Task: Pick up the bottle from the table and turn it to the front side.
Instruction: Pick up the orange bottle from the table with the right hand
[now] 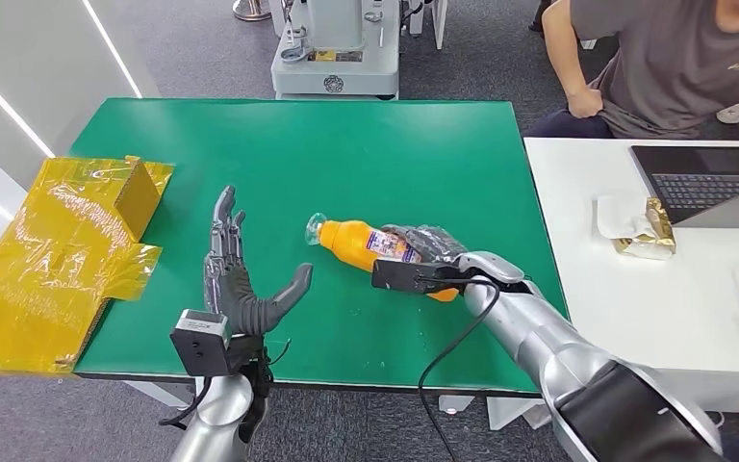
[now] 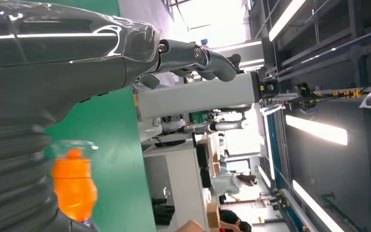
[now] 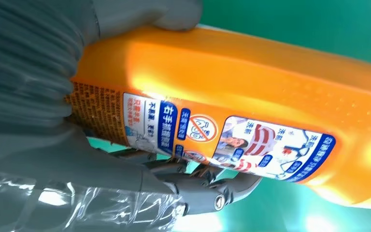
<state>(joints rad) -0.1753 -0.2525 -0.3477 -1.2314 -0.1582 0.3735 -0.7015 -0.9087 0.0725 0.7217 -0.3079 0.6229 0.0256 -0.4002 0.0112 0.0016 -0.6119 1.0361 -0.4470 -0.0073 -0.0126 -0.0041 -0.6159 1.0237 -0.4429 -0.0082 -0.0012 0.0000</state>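
An orange bottle with a clear cap and a printed label lies tilted over the green table, cap toward the left. My right hand grips its lower body from the right; up close the bottle shows its label with my right hand wrapped around its base. My left hand hovers open to the left of the bottle, fingers spread and thumb pointing at it, holding nothing. From the left wrist the bottle shows past my open left hand.
A yellow crumpled carton lies over the table's left edge. To the right stands a white table with a laptop and a foil packet. A person sits at the far right. A machine base stands behind the table.
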